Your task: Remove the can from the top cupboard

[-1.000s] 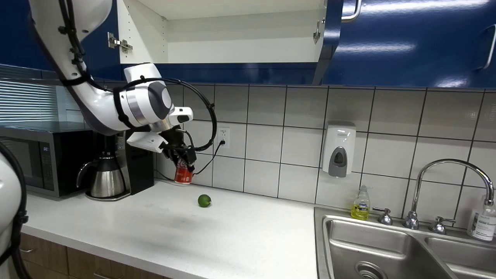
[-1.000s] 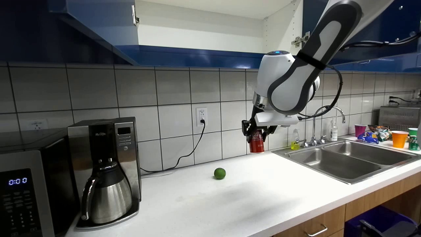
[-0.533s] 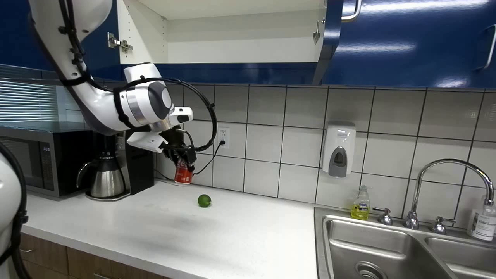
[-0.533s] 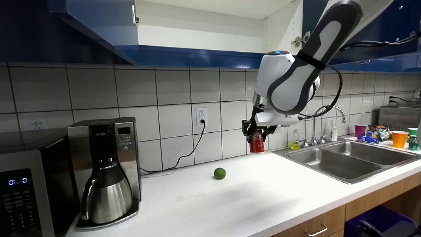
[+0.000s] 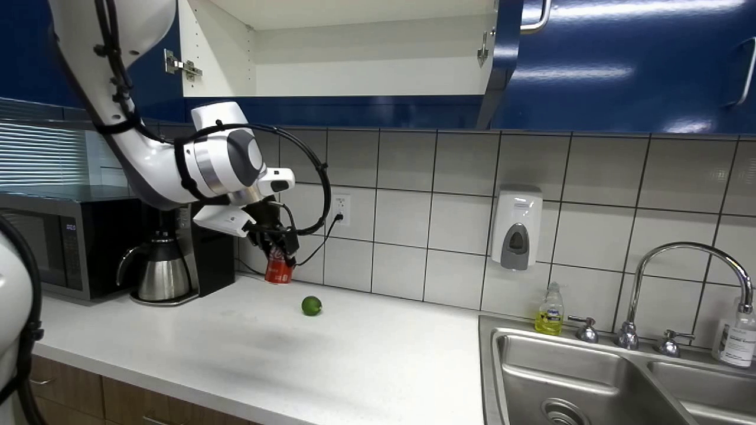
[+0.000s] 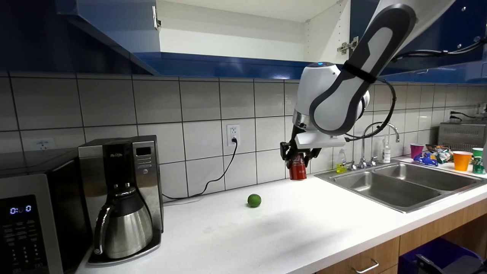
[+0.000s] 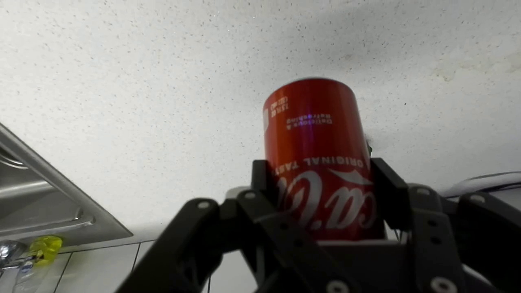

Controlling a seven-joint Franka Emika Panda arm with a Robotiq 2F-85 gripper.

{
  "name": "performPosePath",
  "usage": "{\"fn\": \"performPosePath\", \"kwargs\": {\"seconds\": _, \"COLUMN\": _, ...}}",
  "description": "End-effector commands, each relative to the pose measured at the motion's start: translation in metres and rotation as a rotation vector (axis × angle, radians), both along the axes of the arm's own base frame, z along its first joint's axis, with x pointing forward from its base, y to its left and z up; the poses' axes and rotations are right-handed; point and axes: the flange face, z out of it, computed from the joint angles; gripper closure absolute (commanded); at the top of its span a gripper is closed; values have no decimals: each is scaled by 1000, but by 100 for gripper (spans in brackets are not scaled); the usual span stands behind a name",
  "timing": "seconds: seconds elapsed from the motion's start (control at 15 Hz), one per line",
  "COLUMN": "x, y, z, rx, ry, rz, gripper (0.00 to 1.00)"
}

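The red can (image 5: 279, 273) is below the open top cupboard (image 5: 366, 62), out of it, and held above the white counter. It also shows in an exterior view (image 6: 298, 172) and in the wrist view (image 7: 313, 118). My gripper (image 7: 319, 175) is shut on the can, with one black finger (image 7: 260, 175) on each side of its upper part. The can stands nearly upright, slightly tilted, its lower part free below the fingers. Its top is hidden by the gripper. The part of the cupboard's white interior (image 6: 228, 36) that shows holds nothing.
A small green round object (image 6: 254, 200) lies on the counter (image 6: 228, 236) near the can. A coffee maker (image 6: 125, 198) and microwave (image 5: 53, 242) stand at one end, a steel sink (image 5: 490, 354) at the other. The tiled wall (image 5: 401, 218) with a plugged cord (image 6: 224, 173) is behind.
My gripper and the can have moved down slightly in the last half second. Before that they were still. The can stays in the grip.
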Motion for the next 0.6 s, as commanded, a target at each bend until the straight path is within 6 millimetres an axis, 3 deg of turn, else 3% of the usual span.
{"fn": "performPosePath", "kwargs": {"seconds": 0.0, "x": 7, "y": -4, "z": -2, "rx": 1, "ry": -8, "rz": 9, "gripper": 62}}
{"fn": "performPosePath", "kwargs": {"seconds": 0.53, "x": 24, "y": -19, "z": -18, "rx": -9, "ry": 14, "rz": 16, "gripper": 62}}
